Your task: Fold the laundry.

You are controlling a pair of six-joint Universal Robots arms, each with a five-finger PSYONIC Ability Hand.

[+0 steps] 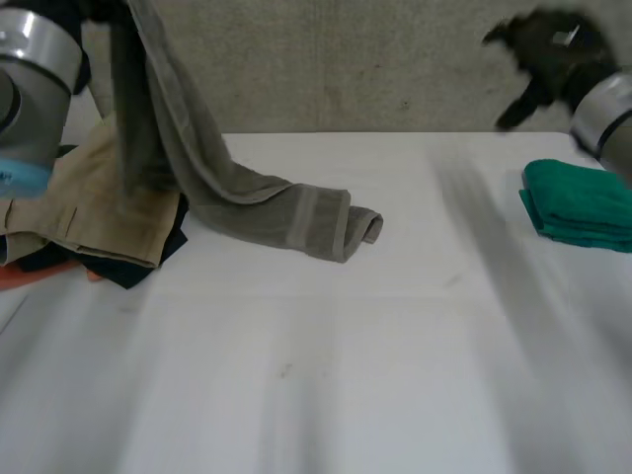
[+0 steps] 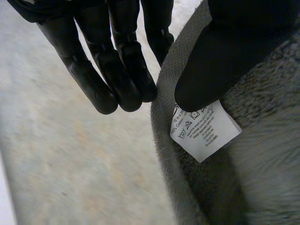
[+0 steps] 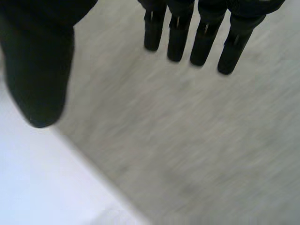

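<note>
A grey towel (image 1: 247, 197) hangs down from the upper left, and its lower end lies crumpled on the white table (image 1: 316, 375). In the left wrist view my left hand (image 2: 117, 70) holds the grey towel (image 2: 262, 159) at its edge. The thumb (image 2: 220, 56) presses on the cloth just above a white care label (image 2: 204, 131), with the fingers beside the edge. My right hand (image 1: 548, 49) is raised above the far right of the table. In its own wrist view the right hand (image 3: 201, 33) has straight fingers and holds nothing.
A folded green towel (image 1: 578, 202) lies at the table's right edge. At the left sits a pile of laundry: a beige garment (image 1: 89, 207) over dark cloth (image 1: 128, 267), with an orange piece (image 1: 20, 276) beneath. My left arm (image 1: 30, 59) stands above the pile.
</note>
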